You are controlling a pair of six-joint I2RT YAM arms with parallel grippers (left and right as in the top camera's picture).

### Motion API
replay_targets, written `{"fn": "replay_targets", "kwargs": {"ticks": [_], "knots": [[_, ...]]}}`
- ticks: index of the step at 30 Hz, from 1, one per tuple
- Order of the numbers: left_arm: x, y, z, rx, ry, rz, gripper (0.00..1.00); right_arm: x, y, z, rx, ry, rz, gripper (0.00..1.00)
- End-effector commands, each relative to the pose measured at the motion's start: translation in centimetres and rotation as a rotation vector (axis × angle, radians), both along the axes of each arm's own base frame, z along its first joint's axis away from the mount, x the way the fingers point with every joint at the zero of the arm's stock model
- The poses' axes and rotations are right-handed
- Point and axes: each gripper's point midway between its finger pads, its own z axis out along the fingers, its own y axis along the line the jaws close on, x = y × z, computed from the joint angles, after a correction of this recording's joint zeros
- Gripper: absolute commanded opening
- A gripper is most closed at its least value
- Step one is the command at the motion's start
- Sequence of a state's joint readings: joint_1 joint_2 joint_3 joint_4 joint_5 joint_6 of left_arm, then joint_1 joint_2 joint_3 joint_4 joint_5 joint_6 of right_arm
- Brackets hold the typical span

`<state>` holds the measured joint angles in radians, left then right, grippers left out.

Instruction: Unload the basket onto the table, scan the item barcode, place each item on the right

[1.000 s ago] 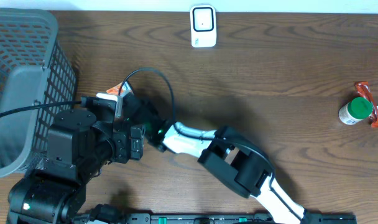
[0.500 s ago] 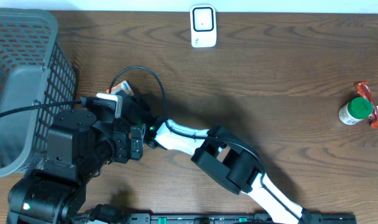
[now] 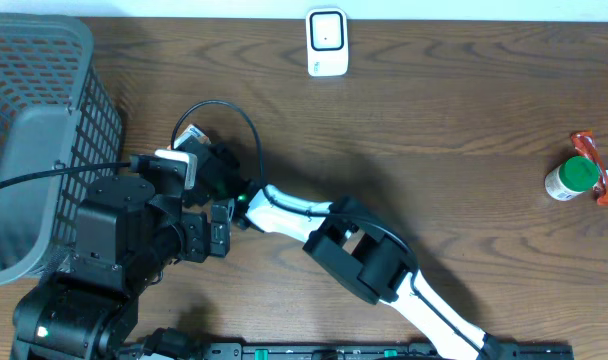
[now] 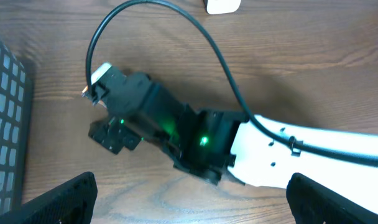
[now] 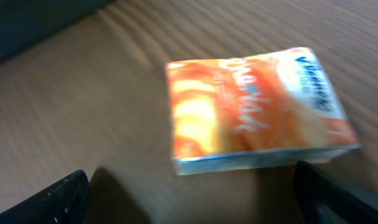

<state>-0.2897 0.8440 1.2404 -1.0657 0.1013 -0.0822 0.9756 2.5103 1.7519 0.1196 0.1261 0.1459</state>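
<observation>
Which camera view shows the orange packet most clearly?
The right wrist view: the orange packet lies flat on the table with its whole printed face visible, though blurred. The overhead and left wrist views show only a small bit of it, the rest hidden under the right arm.

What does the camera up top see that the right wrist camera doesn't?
The overhead and left wrist views show the grey basket and the white scanner; only the overhead view shows the green-capped bottle and the left arm. Only the right wrist view clearly shows the orange packet, lying flat with its printed face up, though the printing is too blurred to read. Both show the wooden table and the right gripper, which is open just in front of the packet.
</observation>
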Motion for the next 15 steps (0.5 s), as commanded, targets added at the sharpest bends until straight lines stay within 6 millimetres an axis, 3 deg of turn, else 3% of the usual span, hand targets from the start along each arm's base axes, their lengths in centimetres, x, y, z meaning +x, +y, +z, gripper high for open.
{"fn": "replay_targets", "kwargs": {"ticks": [1,4,8,15], "knots": [[0.1,0.2,0.5,0.0,-0.018,0.011,0.98,-0.9,-6.6,-11.4,-0.192,0.193,-0.109,0.99],[0.1,0.2,0.5,0.0,-0.017,0.011,0.98,-0.5,-7.4,-11.6,-0.193,0.224,-0.148,0.99],[0.1,0.2,0.5,0.0,-0.018,0.011,0.98,-1.1,-6.1,-11.2,-0.166,0.254,0.006,0.99],[0.1,0.2,0.5,0.0,-0.018,0.011,0.98,-0.9,-6.4,-11.4,-0.139,0.296,0.084,0.99]]}}
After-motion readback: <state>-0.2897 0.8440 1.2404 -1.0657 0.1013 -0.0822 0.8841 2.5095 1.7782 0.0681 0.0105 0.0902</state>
